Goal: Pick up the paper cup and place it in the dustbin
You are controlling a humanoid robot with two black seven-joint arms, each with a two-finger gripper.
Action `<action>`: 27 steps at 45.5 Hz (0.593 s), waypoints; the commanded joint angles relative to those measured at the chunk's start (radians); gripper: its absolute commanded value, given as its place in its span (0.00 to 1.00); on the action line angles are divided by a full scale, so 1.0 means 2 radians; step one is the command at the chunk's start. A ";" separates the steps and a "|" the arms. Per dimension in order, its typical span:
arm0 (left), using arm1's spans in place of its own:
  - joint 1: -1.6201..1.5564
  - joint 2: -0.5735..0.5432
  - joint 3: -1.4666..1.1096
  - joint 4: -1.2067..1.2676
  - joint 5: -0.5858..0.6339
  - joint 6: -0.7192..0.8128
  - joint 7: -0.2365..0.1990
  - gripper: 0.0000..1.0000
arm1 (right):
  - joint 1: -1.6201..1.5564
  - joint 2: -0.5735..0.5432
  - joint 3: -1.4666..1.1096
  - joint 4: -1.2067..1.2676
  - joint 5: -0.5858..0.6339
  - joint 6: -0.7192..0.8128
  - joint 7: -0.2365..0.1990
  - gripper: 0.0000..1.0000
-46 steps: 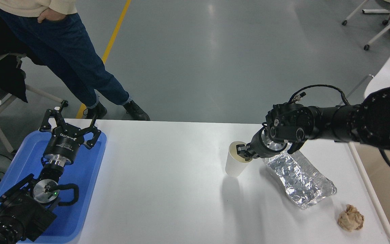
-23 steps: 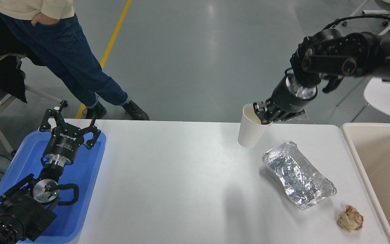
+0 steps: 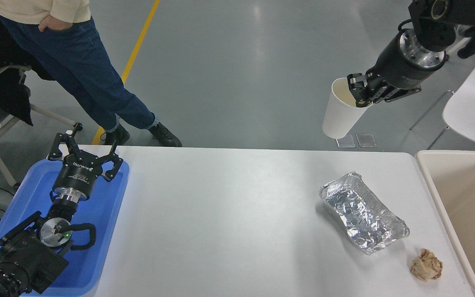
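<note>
Standing at the far left, beyond the desk (image 3: 221, 198), a person (image 3: 76, 62) waits with hands in pockets. Below, the left gripper (image 3: 84, 153) lies parked over the blue tray (image 3: 109, 214), its jaws spread wide and holding nothing. Moving right across the bare desk top, the crumpled foil tray (image 3: 363, 216) and the brown paper ball (image 3: 427, 265) sit where they were a second ago, untouched. What has changed is above them: the right gripper (image 3: 361, 91), which a second ago held the paper cup (image 3: 340, 113) down on the desk beside the foil tray, has risen and swung rightward, and now carries the cup high above the desk. Its jaws pinch the cup's rim, one inside and one outside, with the cup hanging tilted. The pick looks finished; what remains is carrying it on to the dustbin (image 3: 431, 181) at the right edge and letting go.
</note>
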 commanded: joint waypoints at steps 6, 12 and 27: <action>0.001 0.001 0.000 0.000 0.000 0.000 -0.001 1.00 | 0.008 -0.039 -0.053 0.003 0.000 0.001 0.000 0.00; 0.001 0.001 0.000 0.000 -0.001 0.000 -0.001 1.00 | -0.006 -0.095 -0.070 -0.001 -0.013 0.001 -0.001 0.00; 0.001 0.001 0.000 0.000 -0.001 0.000 -0.002 1.00 | -0.095 -0.224 -0.065 -0.075 -0.110 0.001 -0.002 0.00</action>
